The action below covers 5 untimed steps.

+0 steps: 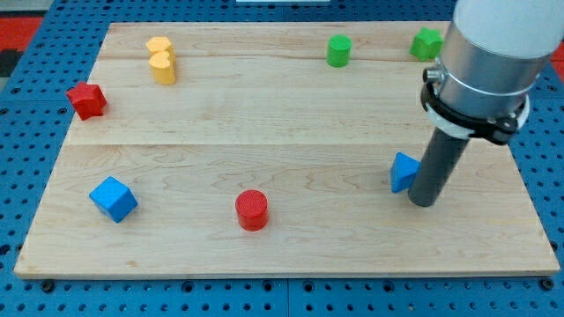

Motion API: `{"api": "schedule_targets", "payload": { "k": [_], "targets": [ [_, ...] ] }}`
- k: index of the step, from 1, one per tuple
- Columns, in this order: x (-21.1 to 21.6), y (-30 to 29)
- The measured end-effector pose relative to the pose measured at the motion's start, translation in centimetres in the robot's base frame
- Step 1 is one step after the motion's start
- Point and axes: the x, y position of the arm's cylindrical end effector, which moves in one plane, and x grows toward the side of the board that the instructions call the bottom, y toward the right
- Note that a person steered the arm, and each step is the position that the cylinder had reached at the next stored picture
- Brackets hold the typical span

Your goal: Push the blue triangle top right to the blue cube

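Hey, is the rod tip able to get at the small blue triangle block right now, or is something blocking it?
Probably yes. My tip stands right beside the blue triangle block, at its right edge and seemingly touching it, with nothing between them. The red cylinder and blue cube lie far off toward the view's left.

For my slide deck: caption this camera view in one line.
My tip rests against the blue triangle at the view's right, far from the blue cube.

Blue triangle [404, 171] sits flat at the board's right, pressed against my tip [423, 202]. Blue cube [113, 198] lies far off, lower left, turned cornerwise.
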Motion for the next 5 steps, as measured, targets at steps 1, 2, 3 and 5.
{"api": "schedule_targets", "payload": {
  "k": [1,2,3,5],
  "targets": [
    [1.8,1.7],
    [1.6,6.4],
    [0.0,10.0],
    [-4.3,6.0]
  ]
}}
